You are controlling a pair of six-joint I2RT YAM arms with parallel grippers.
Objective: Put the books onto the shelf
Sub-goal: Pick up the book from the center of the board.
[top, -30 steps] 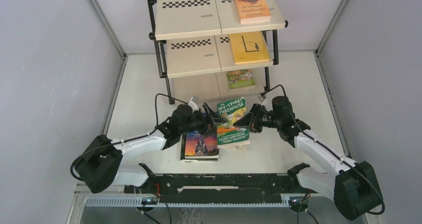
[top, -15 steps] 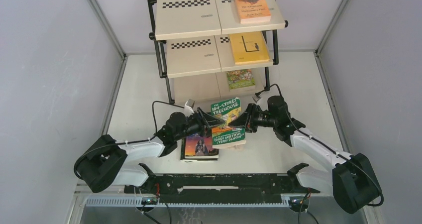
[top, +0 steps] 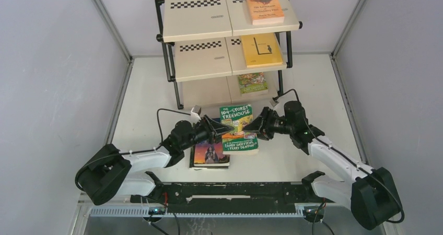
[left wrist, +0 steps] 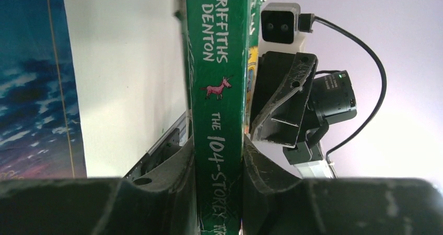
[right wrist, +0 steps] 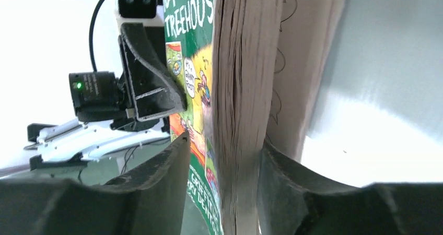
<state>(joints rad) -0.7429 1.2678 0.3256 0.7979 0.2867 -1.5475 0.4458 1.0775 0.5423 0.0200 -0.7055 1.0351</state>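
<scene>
The left claw (top: 225,126) has clamped onto the green cartoon-covered paperback (top: 237,115); the right claw (top: 251,128), opposite, has slackened round its page edge; handover seems nearly complete.

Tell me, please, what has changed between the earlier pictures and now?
The left gripper moved in and closed its jaws on the spine of the green Treehouse book, which shifted slightly left. The right gripper has loosened its jaws around the page edge. The shelf, its books and the stack on the table stayed put.
</scene>
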